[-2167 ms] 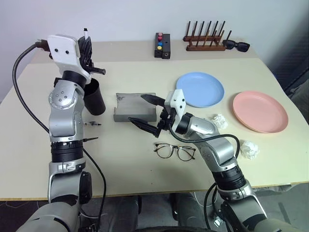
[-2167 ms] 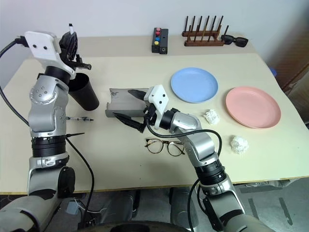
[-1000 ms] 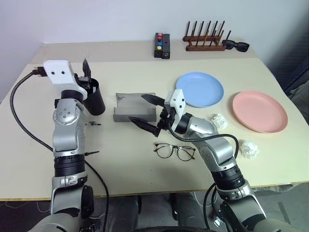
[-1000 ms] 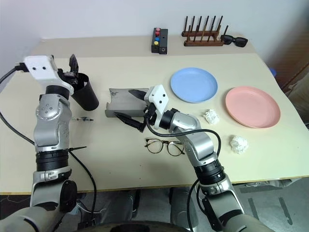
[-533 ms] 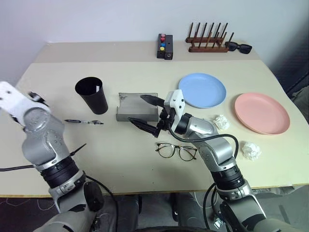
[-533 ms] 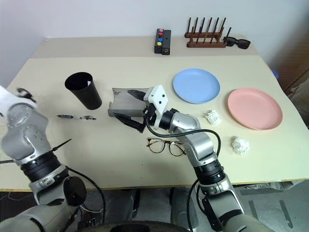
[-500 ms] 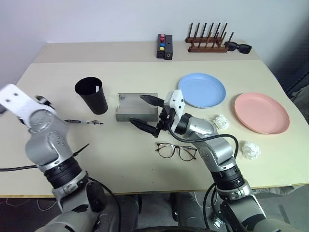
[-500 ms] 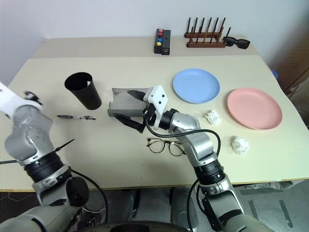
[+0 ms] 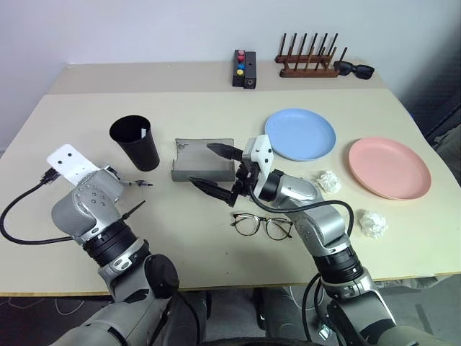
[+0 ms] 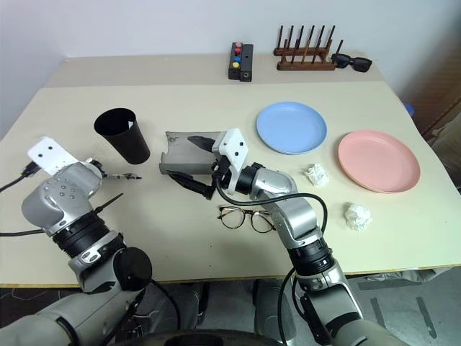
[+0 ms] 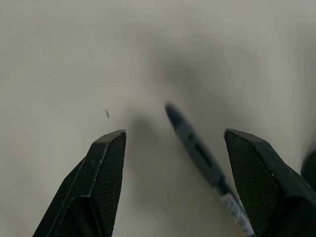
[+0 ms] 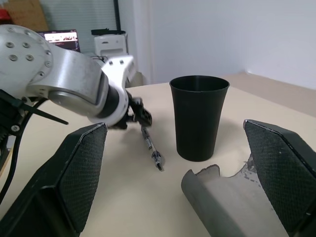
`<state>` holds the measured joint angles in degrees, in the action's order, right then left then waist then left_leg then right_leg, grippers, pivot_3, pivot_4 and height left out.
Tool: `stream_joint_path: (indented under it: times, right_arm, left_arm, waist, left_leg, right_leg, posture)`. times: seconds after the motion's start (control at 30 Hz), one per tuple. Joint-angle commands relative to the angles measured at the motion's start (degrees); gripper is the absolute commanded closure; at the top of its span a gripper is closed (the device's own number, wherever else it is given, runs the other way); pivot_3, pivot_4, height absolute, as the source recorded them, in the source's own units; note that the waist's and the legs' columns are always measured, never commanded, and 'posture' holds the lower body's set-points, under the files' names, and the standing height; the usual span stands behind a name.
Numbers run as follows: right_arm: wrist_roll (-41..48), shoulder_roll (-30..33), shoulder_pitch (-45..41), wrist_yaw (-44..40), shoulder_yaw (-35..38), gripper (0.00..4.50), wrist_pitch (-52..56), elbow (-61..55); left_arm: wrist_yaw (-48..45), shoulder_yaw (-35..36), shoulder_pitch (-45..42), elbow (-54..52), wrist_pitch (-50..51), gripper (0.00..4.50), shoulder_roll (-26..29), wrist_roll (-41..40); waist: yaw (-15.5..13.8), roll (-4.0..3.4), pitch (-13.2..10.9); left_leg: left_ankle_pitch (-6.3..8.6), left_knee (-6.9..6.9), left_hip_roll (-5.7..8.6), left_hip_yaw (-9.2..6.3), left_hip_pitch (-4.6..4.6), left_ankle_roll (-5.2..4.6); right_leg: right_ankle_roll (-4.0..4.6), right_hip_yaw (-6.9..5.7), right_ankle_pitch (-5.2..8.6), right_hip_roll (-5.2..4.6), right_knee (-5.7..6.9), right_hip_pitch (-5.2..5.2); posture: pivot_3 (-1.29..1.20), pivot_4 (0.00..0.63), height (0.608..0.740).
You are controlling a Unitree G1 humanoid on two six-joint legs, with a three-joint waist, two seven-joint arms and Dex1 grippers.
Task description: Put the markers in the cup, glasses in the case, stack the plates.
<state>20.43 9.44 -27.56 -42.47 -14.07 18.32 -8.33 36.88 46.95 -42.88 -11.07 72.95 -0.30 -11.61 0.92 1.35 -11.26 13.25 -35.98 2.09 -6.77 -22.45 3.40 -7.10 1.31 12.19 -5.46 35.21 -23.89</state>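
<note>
Lowest in the left eye view, the thin dark wire-framed glasses (image 9: pixel 261 225) lie open on the beige table (image 9: pixel 180 238), just below centre. Left of them, the left gripper (image 11: pixel 170 163) hangs low over the table at the frame's left, its black fingers (image 11: pixel 106 163) apart and empty, a pale marker with a dark tip (image 11: pixel 197 153) lying on the table between them. At centre the right gripper (image 9: pixel 216 170) is spread wide with nothing in it, over the near edge of the open grey fabric case (image 9: pixel 203 160). The tall matte-black cup (image 9: pixel 135 143) stands upright at left of the case, a marker's white end showing inside its rim. The light blue round plate (image 9: pixel 300 134) lies right of centre and the salmon pink round plate (image 9: pixel 390 168) at right, apart.
</note>
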Motion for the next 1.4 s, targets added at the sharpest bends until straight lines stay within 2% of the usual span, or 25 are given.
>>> stream_joint_path:
  times: [0.03,0.23,0.33,0.5,0.6,0.7,0.77,0.93,1.17,1.4]
  right_arm:
    - [0.3,-0.7,-1.0,0.2,0.4,0.00,-0.9,-1.4]
    - [0.4,-0.7,-1.0,0.3,0.4,0.00,-1.0,-1.4]
    - [0.4,-0.7,-1.0,0.3,0.4,0.00,-1.0,-1.4]
    - [0.5,-0.6,-1.0,0.1,0.4,0.00,-1.0,-1.4]
    - [0.5,-0.6,-1.0,0.1,0.4,0.00,-1.0,-1.4]
    - [0.5,-0.6,-1.0,0.1,0.4,0.00,-0.9,-1.5]
    - [0.5,-0.6,-1.0,0.1,0.4,0.00,-0.9,-1.5]
    - [0.6,-0.6,-0.8,0.4,0.6,0.00,-0.8,-1.8]
    - [0.7,-1.0,-1.2,0.4,0.7,0.00,-1.1,-1.2]
    - [0.6,-1.3,-1.2,1.2,1.3,0.00,-1.4,-1.4]
  left_arm:
    - [1.0,0.8,-2.5,1.8,0.7,1.29,0.8,1.4]
    - [2.4,3.6,-4.4,4.2,2.9,1.29,0.7,3.0]
    - [3.7,4.3,-5.0,4.0,4.4,2.07,0.7,5.0]
    - [5.6,6.6,-5.7,3.3,3.9,4.46,0.4,7.6]
    - [5.7,6.4,-5.3,2.3,0.8,4.46,0.8,8.2]
    - [2.7,1.0,-2.8,0.3,-8.1,4.46,4.6,9.4]
    - [-2.5,-4.6,-0.4,-1.1,-15.7,4.46,7.9,9.7]
    - [-25.1,-18.5,5.4,-8.4,-39.3,4.46,17.5,6.2]
    - [-39.4,-29.0,5.4,-4.1,-48.9,4.46,21.6,4.1]
    - [-41.1,-32.6,5.2,4.3,-56.9,4.46,22.0,6.6]
  waist:
    - [0.0,0.00,0.0]
    - [0.1,0.00,0.0]
    - [0.2,0.00,0.0]
    - [0.1,0.00,0.0]
    - [0.3,0.00,0.0]
    - [0.4,0.00,0.0]
    - [0.4,0.01,0.0]
    - [-0.4,0.02,0.0]
    - [0.1,-0.01,0.0]
    - [0.6,-0.02,0.0]
  left_leg:
    - [0.00,0.01,0.00,0.00,0.00,0.00]
    - [-0.01,0.04,0.00,0.00,0.01,0.03]
    - [-0.01,0.05,0.00,0.00,0.01,0.03]
    - [-0.03,0.06,0.00,0.01,0.02,0.06]
    - [-0.02,0.07,0.00,0.01,0.02,0.07]
    - [-0.04,0.14,-0.01,0.02,0.02,0.10]
    - [-0.13,0.27,-0.02,0.02,-0.01,0.25]
    - [-0.25,0.38,-0.02,0.03,-0.14,0.45]
    - [-0.26,0.38,0.00,0.05,-0.06,0.44]
    - [-0.27,0.54,-0.02,0.06,-0.05,0.42]
  right_leg:
    - [0.00,0.00,0.00,0.00,0.00,-0.01]
    - [0.00,0.00,0.00,0.00,0.00,-0.02]
    - [-0.01,0.01,0.00,0.00,0.00,-0.02]
    - [-0.01,0.01,0.00,0.00,0.00,-0.03]
    - [-0.01,0.01,0.00,0.00,0.00,-0.03]
    - [0.00,0.02,0.00,0.00,0.01,-0.10]
    - [0.02,0.02,-0.01,0.00,0.02,-0.21]
    - [0.09,0.03,-0.05,-0.02,-0.02,-0.35]
    - [0.10,0.04,-0.04,-0.06,-0.03,-0.24]
    - [0.09,0.05,-0.04,-0.05,-0.02,-0.36]
  posture:
    - [0.00,0.150,0.739]
    - [0.00,0.150,0.739]
    - [0.00,0.150,0.739]
    - [0.00,0.150,0.739]
    - [0.00,0.150,0.739]
    - [0.00,0.150,0.739]
    - [0.00,0.150,0.739]
    - [0.00,0.150,0.739]
    - [0.00,0.150,0.739]
    - [0.00,0.150,0.739]
